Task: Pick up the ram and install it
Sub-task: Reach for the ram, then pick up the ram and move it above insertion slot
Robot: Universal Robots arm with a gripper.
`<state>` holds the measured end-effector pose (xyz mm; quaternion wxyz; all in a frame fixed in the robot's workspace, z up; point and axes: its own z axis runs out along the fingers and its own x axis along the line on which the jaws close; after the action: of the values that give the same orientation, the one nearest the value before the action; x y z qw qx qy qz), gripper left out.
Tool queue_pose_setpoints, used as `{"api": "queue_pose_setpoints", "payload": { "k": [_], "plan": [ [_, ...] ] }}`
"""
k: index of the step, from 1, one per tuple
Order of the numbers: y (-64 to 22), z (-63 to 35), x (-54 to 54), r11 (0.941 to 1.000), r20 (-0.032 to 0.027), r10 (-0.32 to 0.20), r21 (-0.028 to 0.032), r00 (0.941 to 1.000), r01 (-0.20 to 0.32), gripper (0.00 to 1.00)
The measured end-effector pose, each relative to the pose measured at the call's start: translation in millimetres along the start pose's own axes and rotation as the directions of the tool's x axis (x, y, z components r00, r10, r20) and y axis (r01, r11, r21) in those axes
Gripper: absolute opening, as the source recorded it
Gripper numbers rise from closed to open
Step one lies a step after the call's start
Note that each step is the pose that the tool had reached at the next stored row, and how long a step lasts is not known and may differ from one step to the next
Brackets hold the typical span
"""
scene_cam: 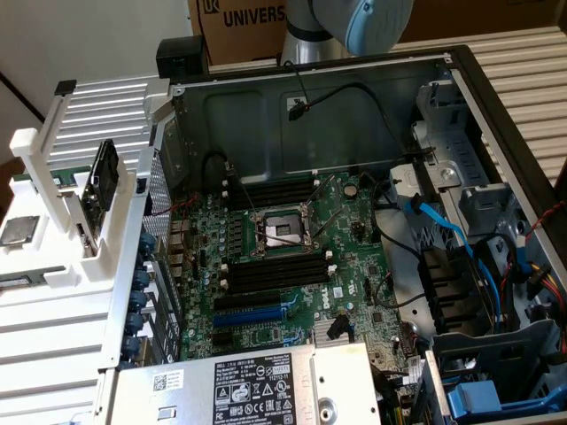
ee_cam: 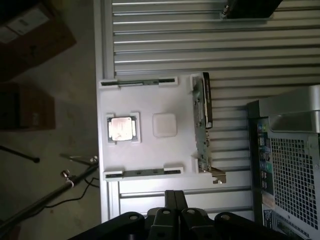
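The ram shows as two thin green sticks seen edge-on, one (ee_cam: 137, 81) and another (ee_cam: 142, 172), each standing between white clips on opposite sides of a white holder (ee_cam: 150, 107). My gripper (ee_cam: 173, 194) hangs well above that holder, beside its edge near the second stick. Its dark fingers are shut together with nothing between them. In the exterior view the holder (scene_cam: 53, 190) stands at the left of the open computer case. The motherboard's long black memory slots (scene_cam: 270, 274) lie free below the processor socket (scene_cam: 279, 232). The arm's blue-capped joint (scene_cam: 372, 22) shows behind the case.
A processor chip (ee_cam: 122, 128) lies and a tall white post stands on the holder. A green expansion card (ee_cam: 202, 125) stands on edge along one side. Cables (scene_cam: 434, 221), drive bays (scene_cam: 483, 292) and a power supply (scene_cam: 248, 390) crowd the case. A tripod leg (ee_cam: 45, 197) crosses the floor.
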<state>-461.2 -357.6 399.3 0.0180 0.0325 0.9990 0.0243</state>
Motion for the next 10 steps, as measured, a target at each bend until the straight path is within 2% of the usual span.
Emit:
{"api": "queue_pose_setpoints", "payload": {
  "k": [2, 10],
  "plan": [
    [1.6, 0.0, 2.9, 1.0000, 0.0000, -0.001, -0.0001, 1.0000, 0.001, 0.10],
    [1.6, 0.0, 3.3, 1.0000, 0.0000, -0.001, -0.0001, 1.0000, 0.001, 0.10]
  ]
}}
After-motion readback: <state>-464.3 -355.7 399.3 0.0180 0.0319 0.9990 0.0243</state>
